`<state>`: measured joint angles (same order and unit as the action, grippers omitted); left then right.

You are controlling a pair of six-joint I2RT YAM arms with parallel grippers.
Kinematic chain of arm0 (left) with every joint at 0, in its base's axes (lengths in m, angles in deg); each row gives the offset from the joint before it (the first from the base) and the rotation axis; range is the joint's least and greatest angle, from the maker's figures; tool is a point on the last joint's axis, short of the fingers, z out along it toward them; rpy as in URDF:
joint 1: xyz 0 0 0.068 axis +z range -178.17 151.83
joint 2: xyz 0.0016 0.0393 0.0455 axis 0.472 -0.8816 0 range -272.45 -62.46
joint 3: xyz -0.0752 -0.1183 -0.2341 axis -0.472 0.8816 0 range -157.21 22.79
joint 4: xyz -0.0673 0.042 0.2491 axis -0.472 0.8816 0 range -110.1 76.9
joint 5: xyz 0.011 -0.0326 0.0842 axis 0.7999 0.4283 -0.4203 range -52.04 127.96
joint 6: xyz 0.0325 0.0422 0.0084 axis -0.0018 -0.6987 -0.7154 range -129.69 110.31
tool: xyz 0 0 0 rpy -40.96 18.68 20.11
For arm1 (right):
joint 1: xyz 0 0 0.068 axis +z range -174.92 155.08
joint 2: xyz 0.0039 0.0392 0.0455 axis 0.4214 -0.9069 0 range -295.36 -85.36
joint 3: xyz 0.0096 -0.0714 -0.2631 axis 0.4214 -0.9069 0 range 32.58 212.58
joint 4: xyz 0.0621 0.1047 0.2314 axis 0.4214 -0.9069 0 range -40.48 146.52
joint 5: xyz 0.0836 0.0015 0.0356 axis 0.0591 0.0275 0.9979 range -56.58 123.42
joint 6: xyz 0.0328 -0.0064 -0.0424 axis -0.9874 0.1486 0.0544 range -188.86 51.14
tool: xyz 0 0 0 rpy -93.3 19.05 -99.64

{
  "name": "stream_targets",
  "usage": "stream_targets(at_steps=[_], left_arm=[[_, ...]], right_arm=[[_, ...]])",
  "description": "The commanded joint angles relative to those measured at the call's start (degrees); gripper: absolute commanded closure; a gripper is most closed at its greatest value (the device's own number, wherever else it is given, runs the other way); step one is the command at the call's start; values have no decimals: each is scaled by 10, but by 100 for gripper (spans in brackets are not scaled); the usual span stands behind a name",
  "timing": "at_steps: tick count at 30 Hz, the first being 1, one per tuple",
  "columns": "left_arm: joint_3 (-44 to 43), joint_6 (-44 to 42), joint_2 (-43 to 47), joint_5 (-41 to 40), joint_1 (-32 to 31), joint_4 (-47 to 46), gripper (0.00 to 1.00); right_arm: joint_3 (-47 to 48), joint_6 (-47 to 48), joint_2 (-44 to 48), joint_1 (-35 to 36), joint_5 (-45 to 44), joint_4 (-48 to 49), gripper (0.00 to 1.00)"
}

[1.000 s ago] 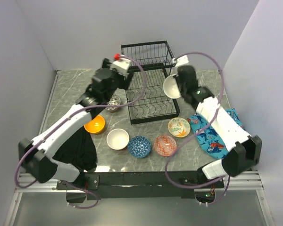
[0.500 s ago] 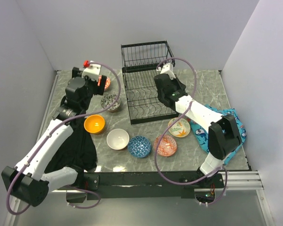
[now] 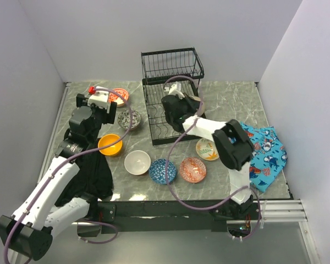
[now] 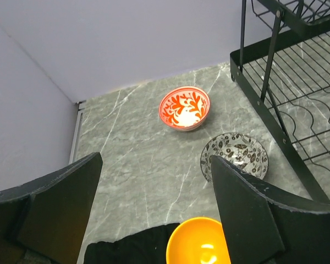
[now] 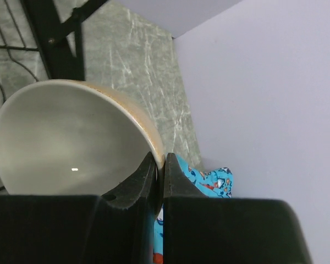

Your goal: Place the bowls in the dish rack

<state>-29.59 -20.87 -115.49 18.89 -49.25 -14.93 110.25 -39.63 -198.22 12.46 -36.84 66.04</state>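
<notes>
My right gripper (image 5: 160, 164) is shut on the rim of a beige bowl (image 5: 71, 137), held on edge beside a post of the black wire dish rack (image 5: 60, 44). From above, that gripper (image 3: 179, 98) reaches over the lower tray of the dish rack (image 3: 173, 66). Open and holding nothing, my left gripper (image 4: 154, 209) hovers above the table left of the rack (image 4: 297, 99). Below it lie a red patterned bowl (image 4: 184, 108), a black-and-white bowl (image 4: 235, 157) and an orange bowl (image 4: 201, 242). On the table in front of the rack sit white (image 3: 137, 162), blue (image 3: 163, 171) and red (image 3: 193, 169) bowls.
A multicolour bowl (image 3: 207, 148) lies by the blue whale-print cloth (image 3: 264, 154) at the right. A black cloth (image 3: 91, 170) covers the near left of the table under my left arm. Walls close in the table on the left, back and right.
My right arm has swung left over the rack's lower tray, carrying the beige bowl. My left arm has drawn back left, away from the rack, still open.
</notes>
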Motion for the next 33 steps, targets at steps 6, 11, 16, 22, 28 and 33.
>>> stream_targets(at_steps=[6,11,16,22,28,33], left_arm=[[49,33,43,16,20,-21,12],[59,61,50,41,37,-12,12],[71,60,58,46,42,-17,12],[83,67,72,51,43,-9,12],[94,70,81,61,45,-11,12],[105,85,86,76,47,-20,12]], right_arm=[[41,209,-75,7,-50,286,100],[59,213,-94,8,-45,282,100],[88,251,-143,7,-30,322,100],[123,296,-188,8,-11,338,100],[116,325,-192,8,-3,389,100],[79,377,-184,8,28,490,100]])
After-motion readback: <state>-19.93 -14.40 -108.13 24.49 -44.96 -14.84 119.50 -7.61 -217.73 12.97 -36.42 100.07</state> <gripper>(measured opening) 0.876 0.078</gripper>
